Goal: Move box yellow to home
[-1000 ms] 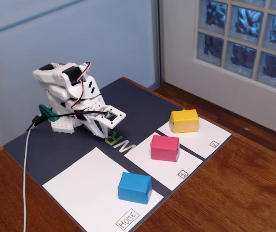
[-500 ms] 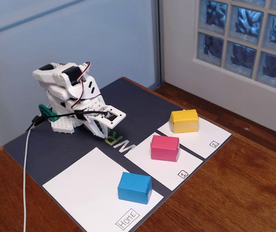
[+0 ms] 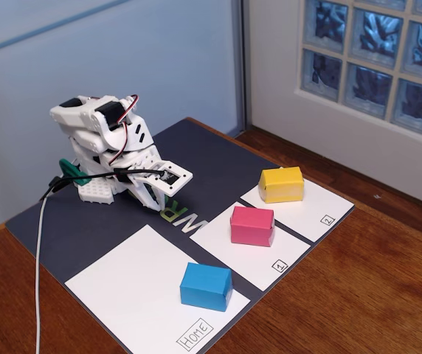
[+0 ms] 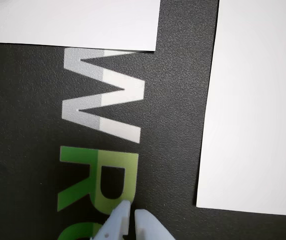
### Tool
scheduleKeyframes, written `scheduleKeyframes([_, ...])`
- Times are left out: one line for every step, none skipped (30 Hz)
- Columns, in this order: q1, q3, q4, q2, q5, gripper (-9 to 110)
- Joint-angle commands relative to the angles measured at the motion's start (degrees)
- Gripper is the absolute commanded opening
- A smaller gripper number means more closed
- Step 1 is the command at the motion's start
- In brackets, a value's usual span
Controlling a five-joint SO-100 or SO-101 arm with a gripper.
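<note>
In the fixed view, the yellow box is sitting right of centre in the frame, on the white panel labelled 2. Its long axis is running roughly left to right across the picture, tilted slightly, with one long face turned toward the camera. It is lying flat, apart from the other blocks.

The arm is folded low at the upper left of the frame, and its gripper is hanging close above the dark mat. The yellow box is lying well to the right of the gripper, with clear mat between them. In the wrist view, the fingertips are showing at the bottom edge, pressed together with nothing between them, over the printed letters on the mat.

The pink block is resting on the panel labelled 1, just below and left of the yellow box. The blue block is sitting on the home sheet, the largest white panel at the lower left, near its "Home" label.
</note>
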Motion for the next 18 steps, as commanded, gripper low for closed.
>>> scheduleKeyframes([-0.79,0.09,3.6,2.99,1.05,0])
scheduleKeyframes([-1.93,0.09,3.69,2.99,1.41,0])
scheduleKeyframes([-2.99,0.09,3.69,2.99,1.41,0])
scheduleKeyframes([-3.52,0.09,3.69,2.99,1.41,0])
scheduleKeyframes([-3.87,0.09,3.69,2.99,1.41,0])
scheduleKeyframes([-4.04,0.09,3.69,2.99,1.49,0])
scheduleKeyframes([-4.13,0.09,3.78,2.99,2.02,0])
scheduleKeyframes([-4.31,0.09,3.78,2.99,2.46,0])
scheduleKeyframes([-4.31,0.09,3.78,2.99,2.46,0])
scheduleKeyframes([-4.31,0.09,3.78,2.99,2.46,0])
scheduleKeyframes([-4.31,0.09,3.78,2.99,2.46,0])
scheduleKeyframes([-4.31,0.09,3.78,2.99,2.46,0])
scheduleKeyframes([-4.04,0.09,3.78,2.99,1.93,0])
scheduleKeyframes([-3.96,0.0,3.78,2.99,1.49,0])
scheduleKeyframes([-3.78,-0.18,3.69,2.99,0.44,0])
scheduleKeyframes([-3.6,-0.79,3.69,2.99,-0.35,0])
scheduleKeyframes([-3.6,-1.67,3.25,2.99,-0.62,0])
scheduleKeyframes([-3.78,-2.81,2.9,2.99,-1.14,0])
